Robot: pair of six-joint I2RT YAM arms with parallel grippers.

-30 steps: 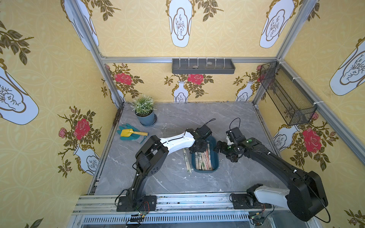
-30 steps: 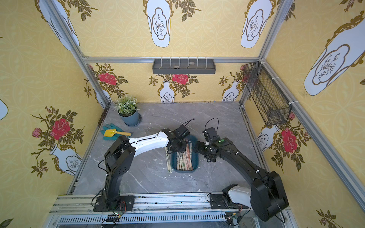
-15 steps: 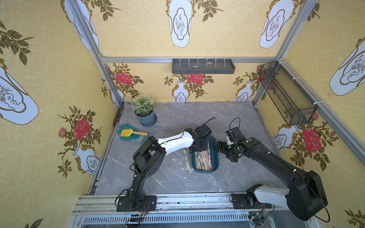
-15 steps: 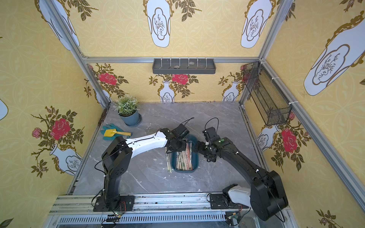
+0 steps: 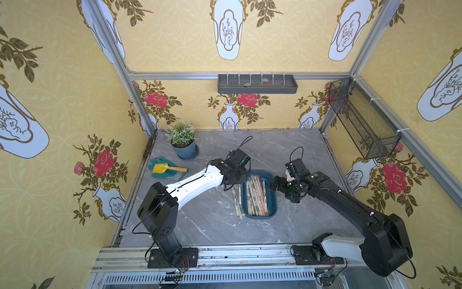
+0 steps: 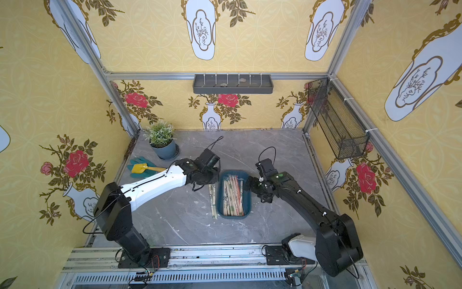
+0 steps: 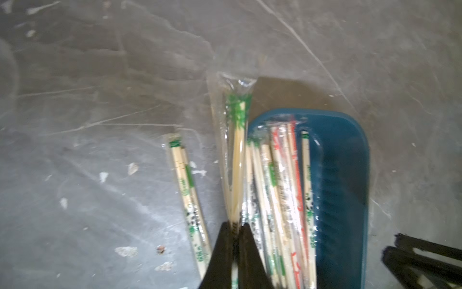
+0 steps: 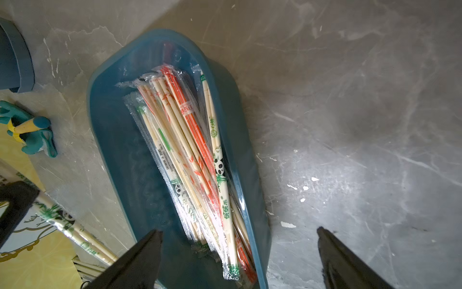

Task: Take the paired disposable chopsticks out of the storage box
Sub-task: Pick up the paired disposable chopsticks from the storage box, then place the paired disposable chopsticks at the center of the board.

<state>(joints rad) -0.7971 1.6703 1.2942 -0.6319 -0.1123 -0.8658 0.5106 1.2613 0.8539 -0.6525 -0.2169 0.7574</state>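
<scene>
many paired disposable chopsticks point(image 8: 190, 155) lie in the storage box point(image 5: 273, 200), a shallow dark teal-blue tray with rounded corners and a low rim, at the middle of the grey table point(image 5: 200, 225). they are thin pale bamboo sticks, each pair in a narrow clear sleeve. some sleeves carry green print with a small panda, others red-orange print. they lie lengthwise in a loose pile, crossing a little, and part of the box floor is bare.

the left gripper point(image 7: 235, 232) is at 11 o'clock of the box in both top views. its fingers are pressed together around the middle of a green-printed pair point(image 7: 236, 155), which points along the 9 o'clock rim (i cannot tell if either end touches the table). a loose pair point(image 7: 190, 200) lies flat on the table just beside the box, at its 9 o'clock side. the right gripper point(image 8: 238, 230) is at 2 o'clock of the box, spread wide and holding nothing.

a grey divided shelf point(image 5: 257, 85) hangs on the wall at 12 o'clock, with a few objects inside too small to name. a black wire-mesh basket point(image 5: 362, 120) hangs at 2 o'clock; its content i cannot see. at 10 o'clock of the table a grey-blue pot point(image 5: 185, 151) holds a small green plant.
</scene>
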